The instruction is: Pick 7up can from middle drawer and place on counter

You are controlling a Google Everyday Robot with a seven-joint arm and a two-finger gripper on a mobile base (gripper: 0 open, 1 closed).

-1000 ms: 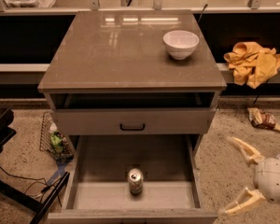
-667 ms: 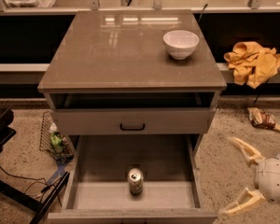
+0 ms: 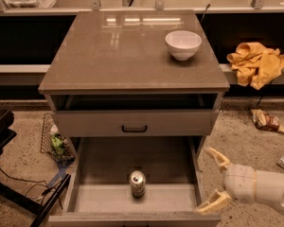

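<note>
Fingers point(image 3: 217, 159) of the white two-finger tool point(image 3: 202, 180) stay spread wide and empty beside the grey-brown middle drawer point(image 3: 104, 167), nothing moved, so the green-and-white 7up can point(image 3: 137, 183) still waits inside, not on the glossy taupe-grey worktop point(image 3: 128, 51).

We see the gripper point(image 3: 205, 180) move left toward the drawer point(image 3: 170, 197).
Its body, earlier near the right edge of view over the floor point(image 3: 236, 136), now sits further in; the spread fingers point(image 3: 217, 157) reach the drawer's right wall, and the lower fingertip overlaps its front right corner.
</note>
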